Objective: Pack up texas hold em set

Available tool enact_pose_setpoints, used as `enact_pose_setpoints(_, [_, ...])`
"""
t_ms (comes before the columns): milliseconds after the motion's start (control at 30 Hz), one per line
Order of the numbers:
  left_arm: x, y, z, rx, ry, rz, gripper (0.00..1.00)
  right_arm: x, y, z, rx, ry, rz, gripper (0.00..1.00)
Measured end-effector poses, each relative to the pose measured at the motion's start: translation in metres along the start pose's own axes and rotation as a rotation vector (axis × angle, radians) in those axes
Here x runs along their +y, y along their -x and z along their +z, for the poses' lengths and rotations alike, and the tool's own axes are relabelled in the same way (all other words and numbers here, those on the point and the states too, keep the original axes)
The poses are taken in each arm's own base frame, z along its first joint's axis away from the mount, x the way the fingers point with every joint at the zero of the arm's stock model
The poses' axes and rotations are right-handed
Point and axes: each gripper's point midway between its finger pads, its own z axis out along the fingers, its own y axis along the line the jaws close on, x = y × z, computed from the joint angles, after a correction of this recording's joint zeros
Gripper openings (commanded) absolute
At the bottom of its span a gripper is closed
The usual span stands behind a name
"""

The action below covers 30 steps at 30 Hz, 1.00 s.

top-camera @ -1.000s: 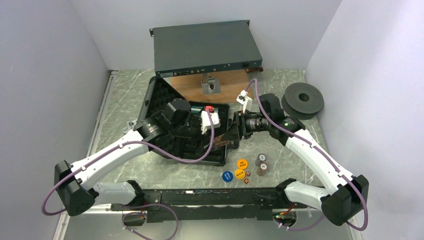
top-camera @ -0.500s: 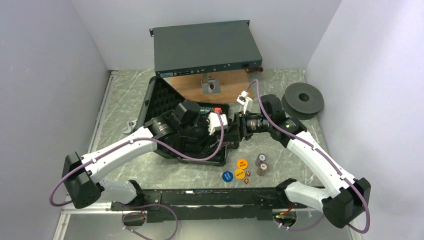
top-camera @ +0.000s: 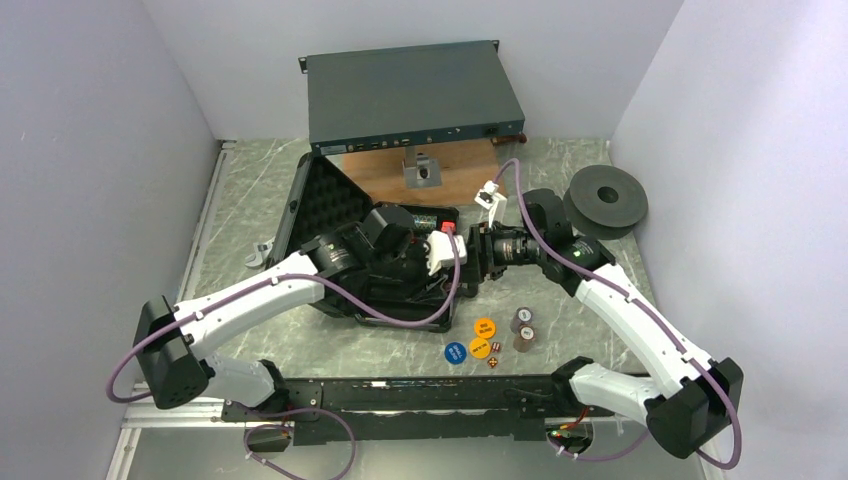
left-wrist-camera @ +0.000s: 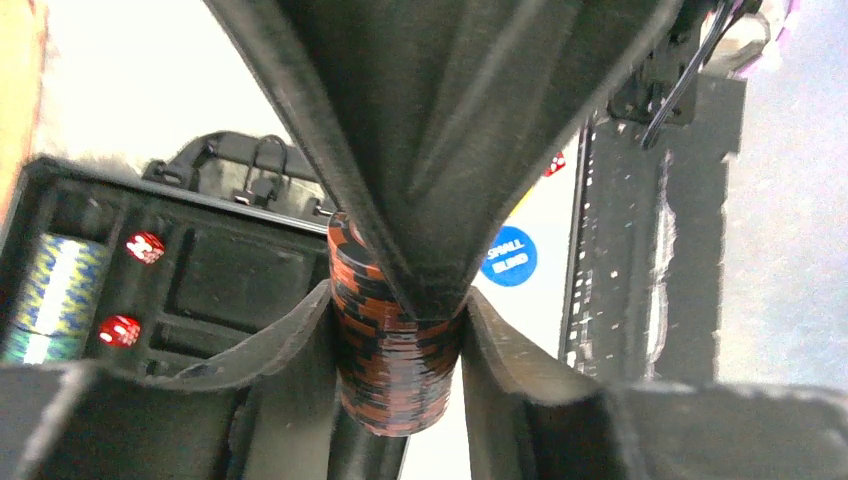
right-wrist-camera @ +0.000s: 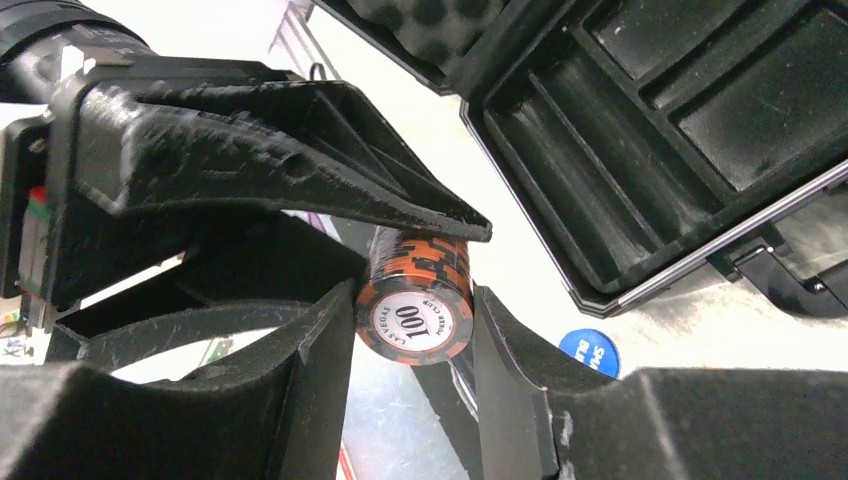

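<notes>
An orange-and-black chip stack (left-wrist-camera: 395, 360) (right-wrist-camera: 420, 318), its end marked 100, hangs over the right edge of the open black case (top-camera: 325, 200). Both grippers have it. My right gripper (right-wrist-camera: 412, 300) (top-camera: 464, 262) is shut on its end, and my left gripper (left-wrist-camera: 397, 300) (top-camera: 454, 272) is shut on its sides from the other direction. In the left wrist view, two red dice (left-wrist-camera: 145, 247) and a pale chip stack (left-wrist-camera: 55, 295) lie in the case (left-wrist-camera: 230, 270). On the table sit a blue disc (top-camera: 455, 352), an orange disc (top-camera: 485, 327), a yellow disc (top-camera: 479, 347), two chip stacks (top-camera: 521, 320) and tiny dice (top-camera: 494, 348).
A large grey-blue rack unit (top-camera: 410, 95) stands at the back on a wooden board (top-camera: 460, 180). A dark grey spool (top-camera: 605, 200) lies at the right. A black rail (top-camera: 400, 393) runs along the near edge. Walls close in on both sides.
My left arm swung right toward the right gripper and its jaws closed onto the chip stack the right gripper holds. The right arm has hardly moved.
</notes>
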Motion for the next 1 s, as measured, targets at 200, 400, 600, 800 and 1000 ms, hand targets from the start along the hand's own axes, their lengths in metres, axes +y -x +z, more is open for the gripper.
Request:
enact_pose_setpoints(200, [0.000,0.001,0.001,0.023,-0.007,-0.004,0.00,0.000,0.000,-0.002,-0.016,-0.008,-0.008,0.55])
enact_pose_setpoints(400, [0.004,-0.012,-0.001,0.082,0.025,-0.022,0.00,0.006,0.001,-0.007,-0.035,0.001,-0.029,0.80])
enact_pose_setpoints(600, [0.017,-0.025,-0.006,0.141,0.093,-0.002,0.00,-0.009,0.009,-0.014,-0.100,-0.117,-0.045,0.89])
enact_pose_setpoints(800, [0.029,-0.033,-0.011,0.172,0.160,0.045,0.00,-0.037,0.018,-0.026,-0.167,-0.308,-0.029,0.89])
enact_pose_setpoints(1000, [0.057,-0.048,-0.011,0.180,0.308,0.135,0.00,-0.040,0.024,-0.036,-0.216,-0.362,-0.041,0.89])
